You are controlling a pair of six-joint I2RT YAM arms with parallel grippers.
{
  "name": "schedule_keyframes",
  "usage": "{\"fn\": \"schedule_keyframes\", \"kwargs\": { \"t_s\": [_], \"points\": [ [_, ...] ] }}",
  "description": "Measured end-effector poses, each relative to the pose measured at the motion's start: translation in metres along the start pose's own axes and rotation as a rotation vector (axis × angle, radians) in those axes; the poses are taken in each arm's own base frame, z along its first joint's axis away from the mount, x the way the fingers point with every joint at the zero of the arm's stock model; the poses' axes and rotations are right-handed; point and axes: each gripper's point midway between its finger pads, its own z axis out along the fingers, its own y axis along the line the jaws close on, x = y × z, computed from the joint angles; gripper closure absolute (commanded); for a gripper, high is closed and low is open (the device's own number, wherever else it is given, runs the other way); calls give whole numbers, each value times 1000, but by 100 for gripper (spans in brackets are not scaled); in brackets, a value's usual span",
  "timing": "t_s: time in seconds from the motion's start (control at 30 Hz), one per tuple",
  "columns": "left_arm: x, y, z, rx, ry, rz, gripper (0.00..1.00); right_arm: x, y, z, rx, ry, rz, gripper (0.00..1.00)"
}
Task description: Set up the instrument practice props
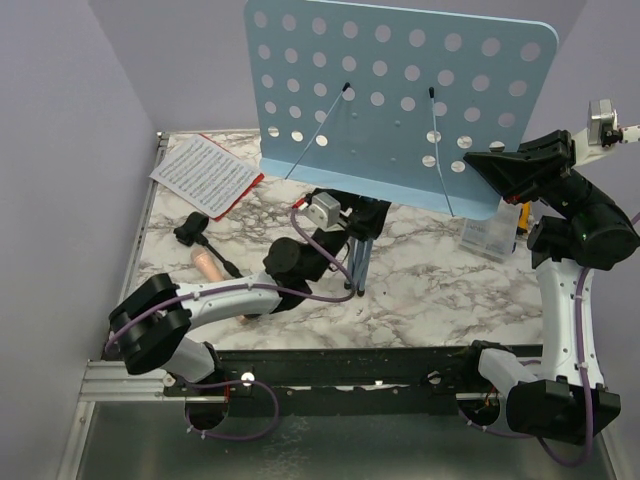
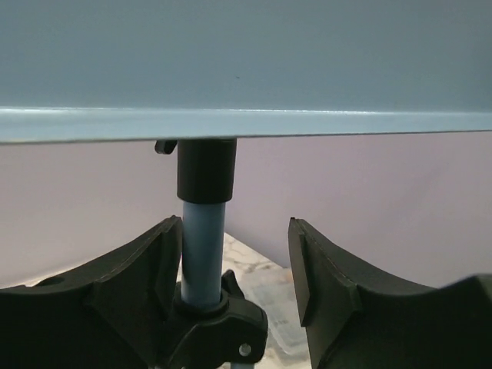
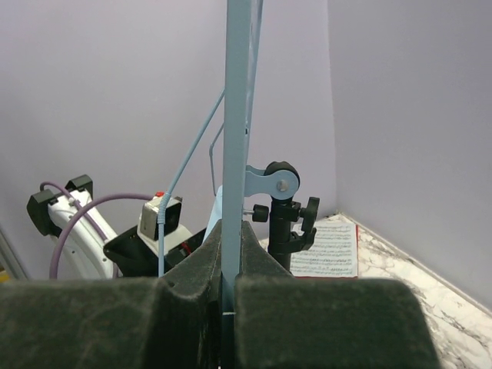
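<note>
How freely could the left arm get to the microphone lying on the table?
Probably yes. The left gripper is open about the music stand's pole, gripping nothing, and the microphone lies uncovered close beside that arm; it must first back off the pole.

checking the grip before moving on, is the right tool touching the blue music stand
Touching. The right wrist view shows the right tool closed on the edge of the music stand, both fingers pressed against it with no gap.

The music stand (image 1: 380, 165) looks like smooth, satin-painted metal. The desk (image 1: 430, 290) is glossy and marble-patterned. The sheet music (image 1: 205, 172) is matt paper.
</note>
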Motion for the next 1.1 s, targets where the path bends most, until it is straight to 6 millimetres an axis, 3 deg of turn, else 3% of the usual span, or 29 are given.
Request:
{"fn": "schedule_keyframes", "kwargs": {
  "t_s": [0.07, 0.27, 0.33, 0.43, 0.47, 0.5, 0.53, 0.6, 0.63, 0.73, 0.77, 0.87, 1.1],
  "points": [
    [5, 0, 9, -48, -15, 43, 49, 0, 0, 0, 0, 0, 0, 99],
    [5, 11, 33, -194, -83, 152, 50, -1, 3, 0, 0, -1, -2, 99],
    [4, 13, 36, -217, -93, 179, 64, -1, 5, 0, 0, 0, -2, 99],
    [1, 19, 39, -261, -103, 213, 97, -1, 8, -1, 3, 5, -12, 99],
    [1, 19, 39, -260, -99, 225, 100, -2, 11, -1, 4, 7, -15, 99],
    [2, 19, 39, -261, -97, 240, 100, -2, 13, -1, 6, 8, -23, 94],
    [2, 18, 39, -260, -94, 250, 100, -2, 14, -1, 10, 10, -26, 82],
    [2, 18, 39, -263, -88, 268, 100, -3, 16, -2, 29, 12, -31, 45],
    [2, 18, 39, -264, -85, 275, 100, -4, 16, -2, 48, 8, -32, 31],
    [2, 18, 39, -262, -74, 293, 100, -21, 12, 0, 167, -16, -31, 4],
    [2, 18, 38, -260, -64, 300, 100, -32, 10, 1, 231, -38, -29, 0],
    [0, 19, 34, -258, -47, 307, 100, -57, 2, -8, 438, -101, -58, 0],
    [-6, 24, 24, -267, -20, 321, 100, -75, -8, -72, 918, -221, -110, 0]
  ]
}}
